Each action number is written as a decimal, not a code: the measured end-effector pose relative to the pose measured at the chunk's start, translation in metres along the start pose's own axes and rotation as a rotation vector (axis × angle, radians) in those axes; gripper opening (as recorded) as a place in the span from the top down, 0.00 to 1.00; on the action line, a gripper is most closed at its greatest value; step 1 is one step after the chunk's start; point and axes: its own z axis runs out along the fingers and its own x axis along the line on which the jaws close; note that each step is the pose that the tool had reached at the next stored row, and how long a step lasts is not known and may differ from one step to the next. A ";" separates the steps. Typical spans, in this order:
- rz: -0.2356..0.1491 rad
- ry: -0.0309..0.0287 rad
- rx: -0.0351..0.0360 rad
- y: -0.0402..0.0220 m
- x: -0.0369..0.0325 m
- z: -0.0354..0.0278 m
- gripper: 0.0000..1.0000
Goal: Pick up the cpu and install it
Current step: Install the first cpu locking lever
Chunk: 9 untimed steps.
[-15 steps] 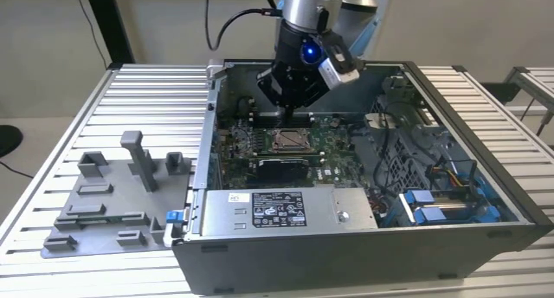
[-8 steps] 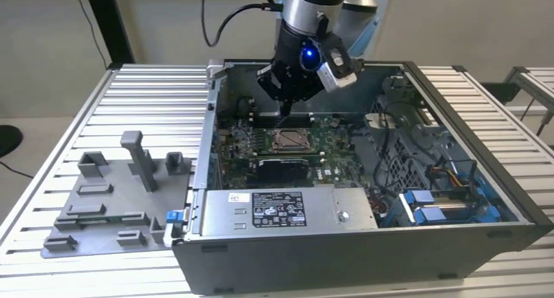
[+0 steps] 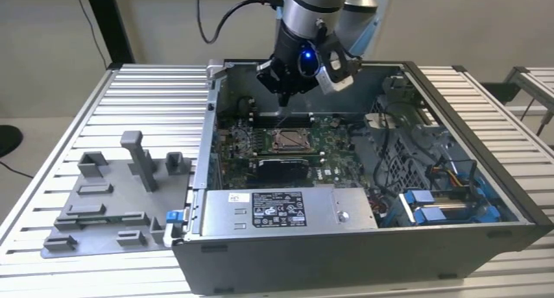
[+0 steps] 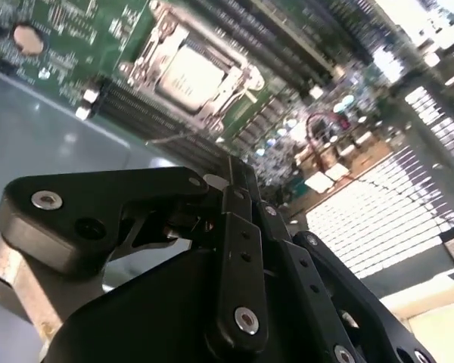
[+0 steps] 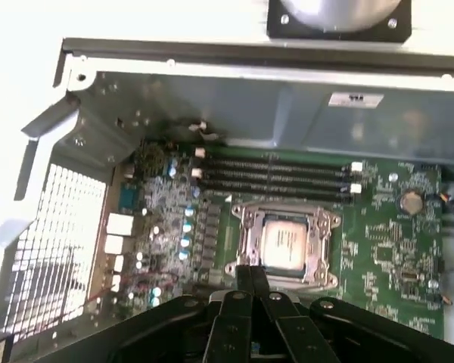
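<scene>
— Where is your pincer (image 3: pixel 283 103) right now?

— It hangs above the open computer case (image 3: pixel 450 246), over the green board (image 3: pixel 333 139). Its fingers (image 5: pixel 251 281) are pressed together, and you hold nothing.

— And the cpu (image 3: pixel 287 139)?

— It lies flat in the socket frame (image 5: pixel 246 231), just below your fingertips and apart from them. You can see its pale top in both wrist views. The memory slots (image 5: pixel 276 175) run just beyond it, near the case wall.

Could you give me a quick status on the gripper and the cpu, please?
Gripper shut, empty, above the motherboard. Cpu seated in the socket frame, apart from the fingertips. Nothing between them.
</scene>
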 end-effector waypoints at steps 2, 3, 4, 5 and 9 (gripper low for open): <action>0.000 0.0000 -0.0027 0.0016 0.0005 0.0036 1.00; 0.000 0.0000 -0.0028 0.0027 0.0011 0.0059 1.00; 0.000 0.0000 -0.0028 0.0040 0.0016 0.0083 1.00; 0.000 -0.0001 -0.0031 0.0053 0.0021 0.0106 1.00; -0.002 -0.0031 -0.0032 0.0097 0.0049 0.0196 1.00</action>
